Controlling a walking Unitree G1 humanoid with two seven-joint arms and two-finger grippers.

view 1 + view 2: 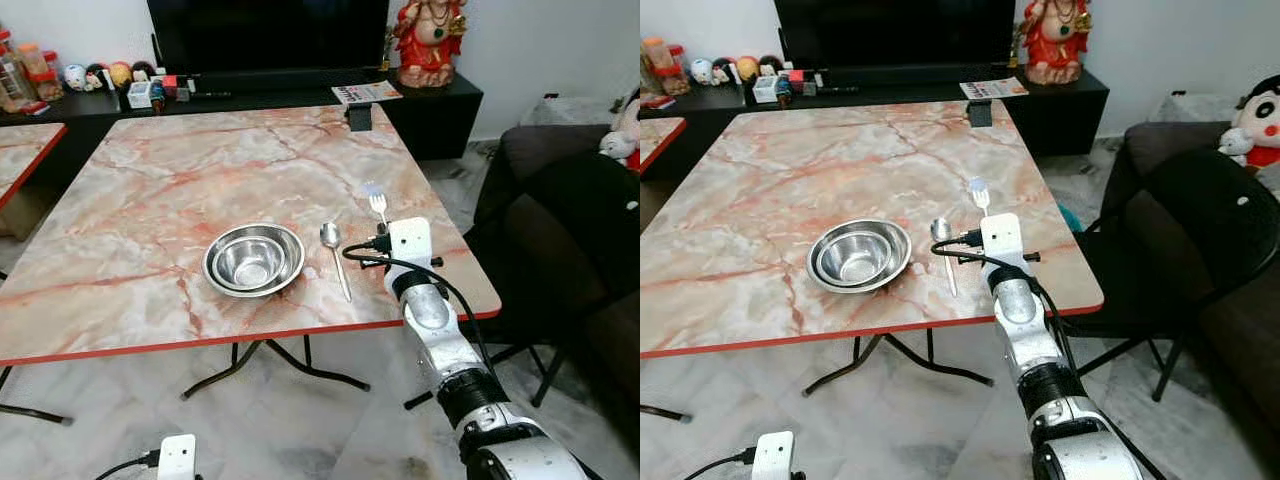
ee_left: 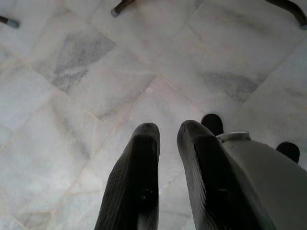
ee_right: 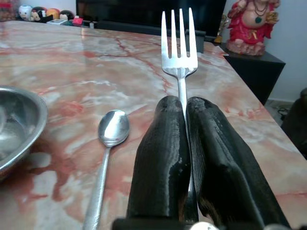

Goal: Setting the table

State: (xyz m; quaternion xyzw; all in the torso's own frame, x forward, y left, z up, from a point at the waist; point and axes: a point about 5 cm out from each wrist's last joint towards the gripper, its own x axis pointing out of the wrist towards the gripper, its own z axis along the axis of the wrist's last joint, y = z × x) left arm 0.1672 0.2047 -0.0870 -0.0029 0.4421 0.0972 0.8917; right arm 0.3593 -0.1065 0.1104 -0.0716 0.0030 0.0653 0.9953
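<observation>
Item 1, right gripper [image 3: 184,120]: the two black fingers are pressed together on the handle of a fork [image 3: 180,43]. The tines project forward past the fingertips, and the handle is seen running down the narrow seam between the pads.

Item 2, fork: it is held just above the marble table [image 1: 180,170], near the table's right front corner. Whether the tines touch the surface cannot be told.

Item 3, spoon [image 1: 335,255]: it is laid flat on the table, just beside the fork on the left, bowl end away from the robot.

Item 4, steel bowls [image 1: 254,258]: two are nested, set left of the spoon, near the front edge.

Item 5, left gripper [image 2: 168,143]: it is hung low over the tiled floor [image 2: 72,96], idle, its fingers a small gap apart and nothing is held.

Item 6, risks, as judged:
- The fork is gripped on a thin handle only; a tilt or slip within the pads is possible at release, leaving it skewed to the spoon.
- If released above the surface, a bounce or slide toward the nearby table edge is likely.
- A sideways drift to the left would knock the spoon.
- The wrist cable may be snagged on the table edge.
</observation>
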